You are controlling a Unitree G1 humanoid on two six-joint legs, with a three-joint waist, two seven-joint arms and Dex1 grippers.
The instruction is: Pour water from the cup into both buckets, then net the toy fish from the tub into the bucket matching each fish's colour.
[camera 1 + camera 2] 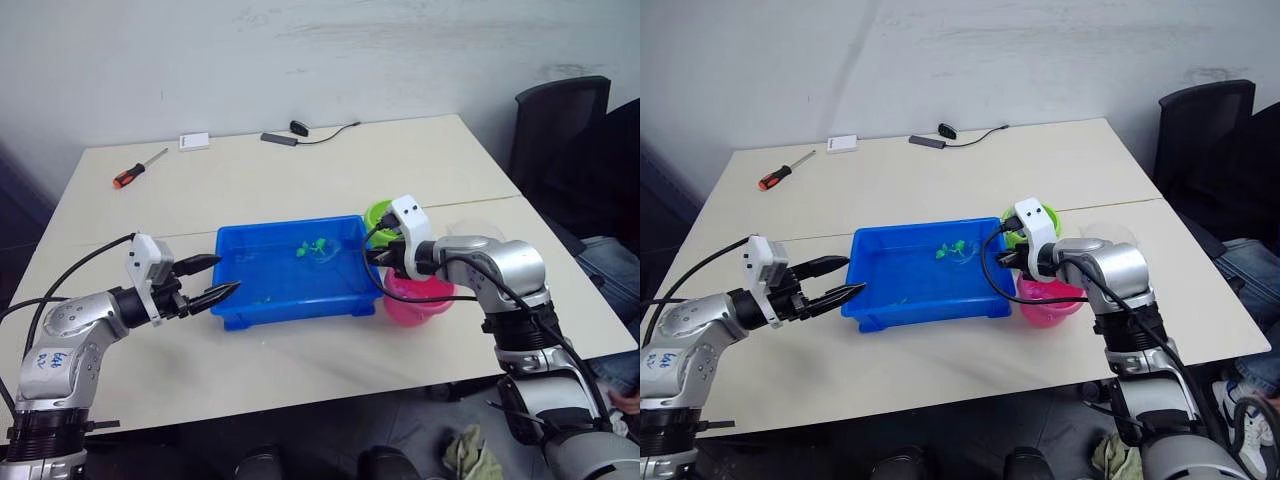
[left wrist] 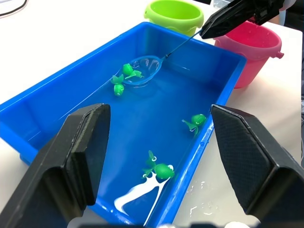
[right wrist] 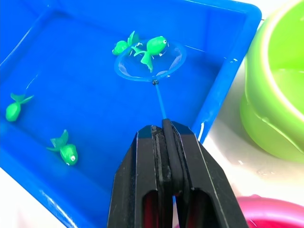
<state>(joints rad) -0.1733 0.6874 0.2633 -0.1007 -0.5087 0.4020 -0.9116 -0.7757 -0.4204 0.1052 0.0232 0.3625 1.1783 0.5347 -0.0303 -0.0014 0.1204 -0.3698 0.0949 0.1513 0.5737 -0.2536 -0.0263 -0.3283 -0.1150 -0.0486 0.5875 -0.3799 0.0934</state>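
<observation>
Your blue tub [image 1: 290,300] sits near the middle of the white table [image 1: 300,180] with water in it. Four green fish float there: one [image 3: 153,47] lies over the ring of the small net [image 3: 149,61], a second [image 3: 124,45] sits just beside the ring's edge, and two more drift toward the tub's other end, one [image 2: 195,121] near a long wall and one [image 2: 160,169] closer to the left gripper. I see no pink fish among them, though the head views are too coarse to be sure of every corner.

The lime green bucket [image 2: 174,14] stands just beside the tub's far right corner, and the right wrist view shows water [image 3: 289,83] inside it. The pink bucket [image 2: 254,47] stands next to it, against the tub's right end; what it holds cannot be made out from here. Behind the right arm a clear cup [image 1: 478,228] shows faintly, near the pink bucket.

Your right gripper [image 3: 166,130] hangs over the tub's right end with its fingers pressed together on the net's thin blue handle, the ring reaching down to the water toward the middle of the tub.

Your left gripper [image 1: 212,280] is level with the tub's left end, just outside the rim, fingers spread wide and holding nothing.

Farther back on the table lie a screwdriver [image 1: 138,168] with a red-and-black handle, a small white box [image 1: 194,141] and a black cable [image 1: 310,132].
</observation>
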